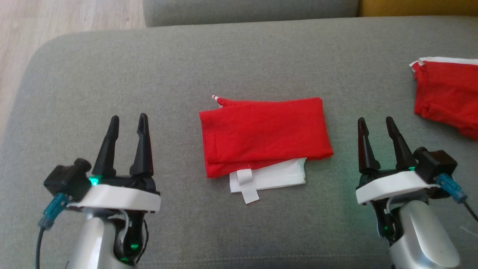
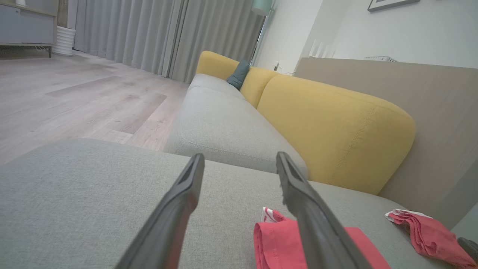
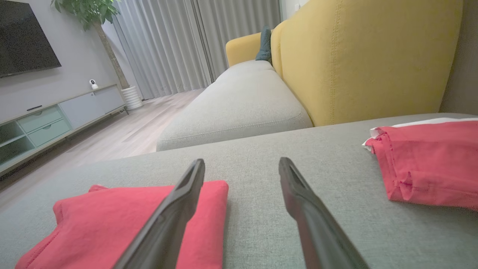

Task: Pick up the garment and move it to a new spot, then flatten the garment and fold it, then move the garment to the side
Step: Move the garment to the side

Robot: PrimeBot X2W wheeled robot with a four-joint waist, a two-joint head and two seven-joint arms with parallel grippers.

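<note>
The garment (image 1: pixel 263 134) is red and lies folded into a rectangle in the middle of the grey cushion (image 1: pixel 239 63). White pocket lining (image 1: pixel 272 176) sticks out from under its near edge. My left gripper (image 1: pixel 129 117) hovers open to the garment's left, nothing between its fingers. My right gripper (image 1: pixel 375 120) hovers open to its right, also empty. In the left wrist view the garment (image 2: pixel 274 239) sits low, partly behind the right finger of the left gripper (image 2: pixel 239 156). In the right wrist view the garment (image 3: pixel 112 216) lies lower left of the right gripper (image 3: pixel 242 161).
A second red piece of clothing with white trim (image 1: pixel 448 99) lies at the cushion's far right edge (image 3: pixel 429 164). A yellow backrest (image 2: pixel 336 127) rises beyond the cushion. Wooden floor (image 1: pixel 15 45) lies off the cushion's rounded left end.
</note>
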